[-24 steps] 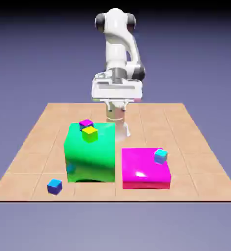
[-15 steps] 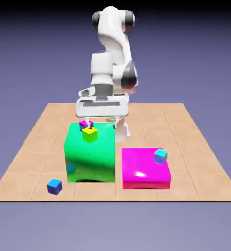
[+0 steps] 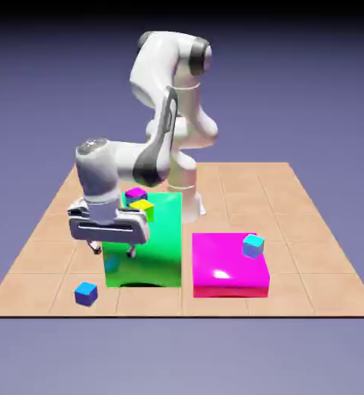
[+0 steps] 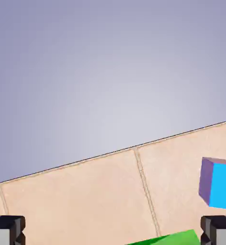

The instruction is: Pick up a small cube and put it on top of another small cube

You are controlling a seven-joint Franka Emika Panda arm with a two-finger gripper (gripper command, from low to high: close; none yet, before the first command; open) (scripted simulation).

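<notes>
The small blue cube (image 3: 85,293) lies on the tan table near its front edge, at the exterior view's left. In the hand view the blue cube (image 4: 222,183) shows at the right edge, just above the right fingertip (image 4: 219,230). The magenta-topped small cube (image 3: 136,193) sits on top of the big green block (image 3: 158,247), close behind my forearm. My gripper (image 3: 112,250) hangs open in front of the green block's left side, above and a little right of the blue cube. Nothing is between the fingers of my gripper (image 4: 113,232).
A yellow-topped cube (image 3: 144,208) stands beside the magenta one on the green block. A cyan cube (image 3: 253,245) rests on the flat magenta slab (image 3: 227,266) at the right. The hand view shows the table's edge and a sliver of the green block (image 4: 170,238).
The arm swung from behind the green block toward the exterior view's left and forward, and the hand came down in front of the block's left side. No cube has moved.
</notes>
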